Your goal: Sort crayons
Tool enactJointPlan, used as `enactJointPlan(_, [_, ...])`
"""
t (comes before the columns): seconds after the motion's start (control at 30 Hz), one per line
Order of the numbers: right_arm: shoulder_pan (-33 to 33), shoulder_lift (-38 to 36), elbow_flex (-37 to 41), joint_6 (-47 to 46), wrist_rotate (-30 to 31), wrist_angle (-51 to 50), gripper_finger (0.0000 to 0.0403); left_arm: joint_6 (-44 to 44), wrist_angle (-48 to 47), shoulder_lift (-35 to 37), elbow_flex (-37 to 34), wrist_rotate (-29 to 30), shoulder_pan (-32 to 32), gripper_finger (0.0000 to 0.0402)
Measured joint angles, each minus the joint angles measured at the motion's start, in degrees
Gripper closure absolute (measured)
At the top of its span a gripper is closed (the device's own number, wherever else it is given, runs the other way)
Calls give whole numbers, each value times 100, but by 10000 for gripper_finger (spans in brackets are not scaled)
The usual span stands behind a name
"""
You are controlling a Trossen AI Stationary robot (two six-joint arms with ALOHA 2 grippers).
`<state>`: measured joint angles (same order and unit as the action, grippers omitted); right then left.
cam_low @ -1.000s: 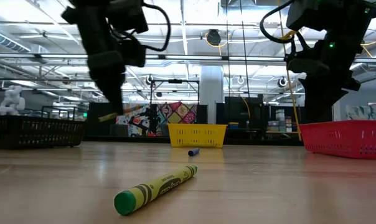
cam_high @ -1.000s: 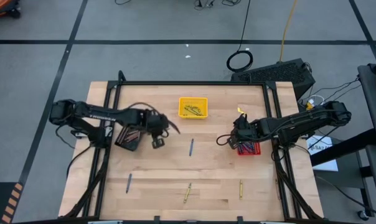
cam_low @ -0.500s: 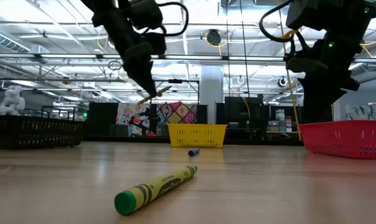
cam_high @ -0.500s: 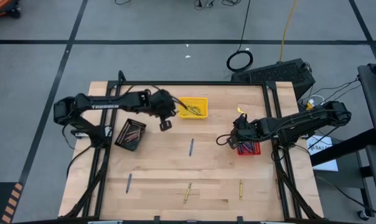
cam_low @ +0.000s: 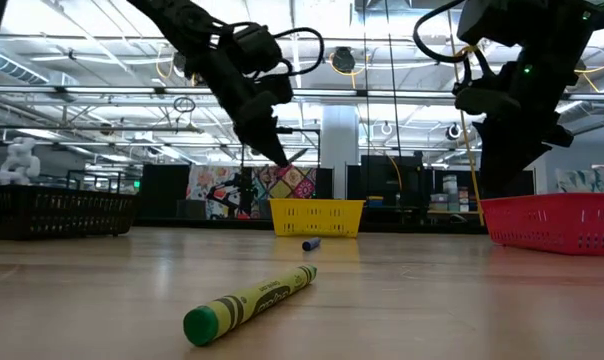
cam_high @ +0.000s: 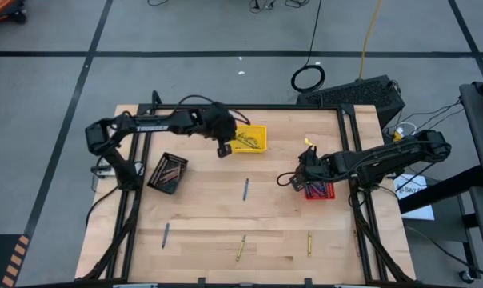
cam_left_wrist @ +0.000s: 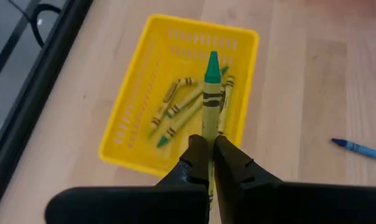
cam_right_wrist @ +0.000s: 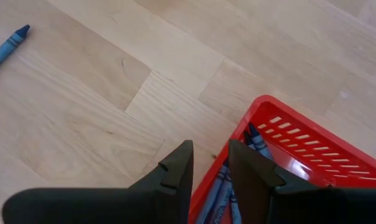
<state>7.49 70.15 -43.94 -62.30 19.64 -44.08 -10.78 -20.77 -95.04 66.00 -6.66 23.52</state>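
My left gripper [cam_left_wrist: 211, 149] hangs over the near-left edge of the yellow tray [cam_high: 257, 128], shut on a yellow-green crayon [cam_left_wrist: 210, 93] with a green tip. Several like crayons [cam_left_wrist: 175, 112] lie in that tray. My right gripper [cam_right_wrist: 211, 163] stands open above the left rim of the red tray [cam_right_wrist: 300, 149], which holds blue crayons [cam_right_wrist: 256, 140]; nothing is between its fingers. Loose on the table lie a blue crayon [cam_high: 245, 189], a dark one [cam_high: 165, 234] and two yellow ones [cam_high: 241, 247] [cam_high: 309, 242]. My left gripper pinches the crayon's rear part [cam_left_wrist: 208, 138] between its two fingers. The fingers slant down from the table's left and lie across the crayon. It sticks out ahead of the fingertips, green tip [cam_left_wrist: 211, 65] foremost, lifted clear above the yellow tray.
A black tray [cam_high: 168, 172] with dark crayons sits at the table's left. A black frame [cam_high: 249, 107] runs along the table's far and side edges. In the low view a yellow-green crayon [cam_low: 252, 300] lies close to the camera. A blue crayon lies at the middle.
My left gripper, shut on the crayon throughout, has swung from beside the black tray toward the table's far edge and a little to the right, up to the yellow tray, turning as it went. The crayon now points over that tray.
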Motion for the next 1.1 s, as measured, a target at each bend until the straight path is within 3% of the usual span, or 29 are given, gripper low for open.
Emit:
enactJointPlan(0.63, [-2, 0, 0, -24, 2, 83, 314, -356, 66, -1060, 654, -490, 267, 401])
enactJointPlan(1.1, [0, 0, 0, -2, 13, 83, 314, -324, -6, -1130, 686, -406, 261, 401])
